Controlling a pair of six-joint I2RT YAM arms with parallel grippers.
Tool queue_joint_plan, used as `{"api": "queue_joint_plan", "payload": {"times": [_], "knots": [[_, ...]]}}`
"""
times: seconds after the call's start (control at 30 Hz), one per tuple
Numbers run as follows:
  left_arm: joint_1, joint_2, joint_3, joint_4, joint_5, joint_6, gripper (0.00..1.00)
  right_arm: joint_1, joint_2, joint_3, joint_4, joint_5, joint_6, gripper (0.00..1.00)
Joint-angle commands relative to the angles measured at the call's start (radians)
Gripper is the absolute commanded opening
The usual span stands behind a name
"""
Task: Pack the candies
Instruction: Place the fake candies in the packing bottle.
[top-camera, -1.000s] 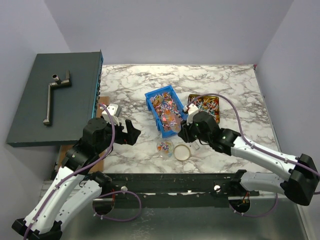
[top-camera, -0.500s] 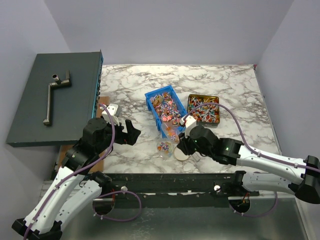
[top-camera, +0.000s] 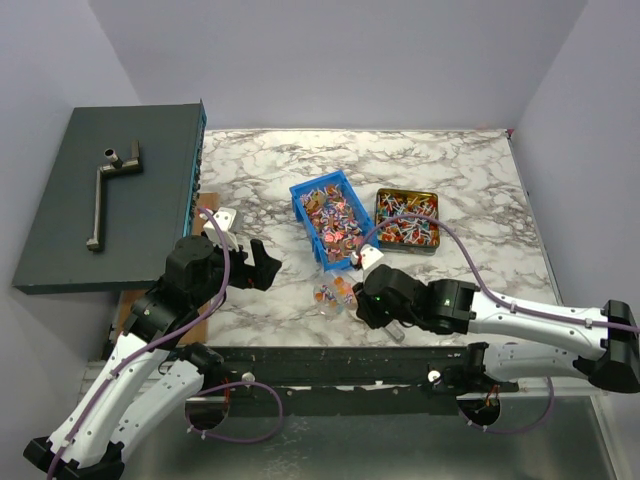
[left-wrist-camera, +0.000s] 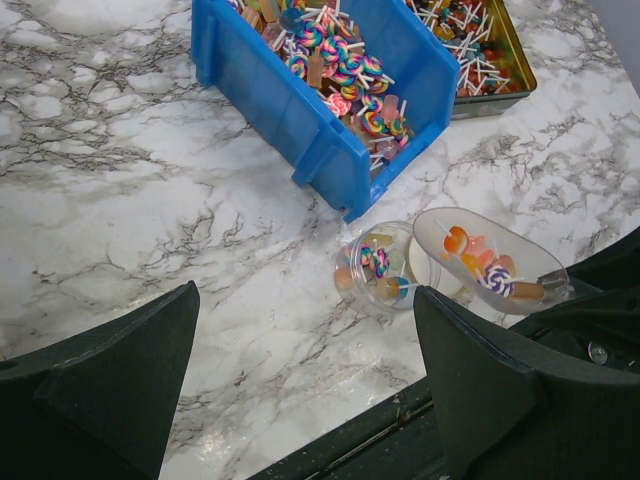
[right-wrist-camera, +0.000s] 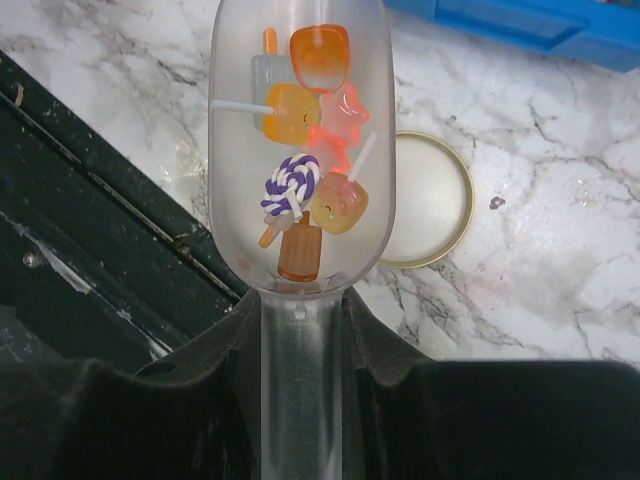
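Note:
Candies fill a blue bin (top-camera: 328, 218) in mid-table, and a few more lie in a small clear jar (top-camera: 330, 293) just in front of it. My right gripper (right-wrist-camera: 300, 320) is shut on the handle of a clear plastic scoop (right-wrist-camera: 300, 150). The scoop carries several candies (right-wrist-camera: 312, 175) and hovers level near the table's front edge, just right of the jar (left-wrist-camera: 383, 265). A round gold lid (right-wrist-camera: 428, 200) lies partly under the scoop. My left gripper (left-wrist-camera: 305, 295) hangs open and empty to the left, apart from everything.
A gold tin (top-camera: 407, 218) of lollipops stands right of the bin. A dark grey box (top-camera: 105, 205) with a metal handle sits off the table's left side. The black front rail (right-wrist-camera: 90, 200) runs under the scoop's near side.
My right arm has carried the loaded scoop from the blue bin back toward the front edge, ending beside the jar over the lid. The left arm has not moved.

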Motion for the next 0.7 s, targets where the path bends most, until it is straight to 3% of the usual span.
{"api": "queue_joint_plan", "payload": {"times": [0.0,0.67], "knots": [[0.007,-0.012,-0.012,0.011,-0.005,0.008,0.9,0.032,0.032,0.064,-0.083,-0.003,0.048,0.01],[0.007,-0.07,-0.014,0.013,0.04,0.0,0.9,0.044,0.267,0.296,-0.373,-0.082,0.153,0.01]]}}
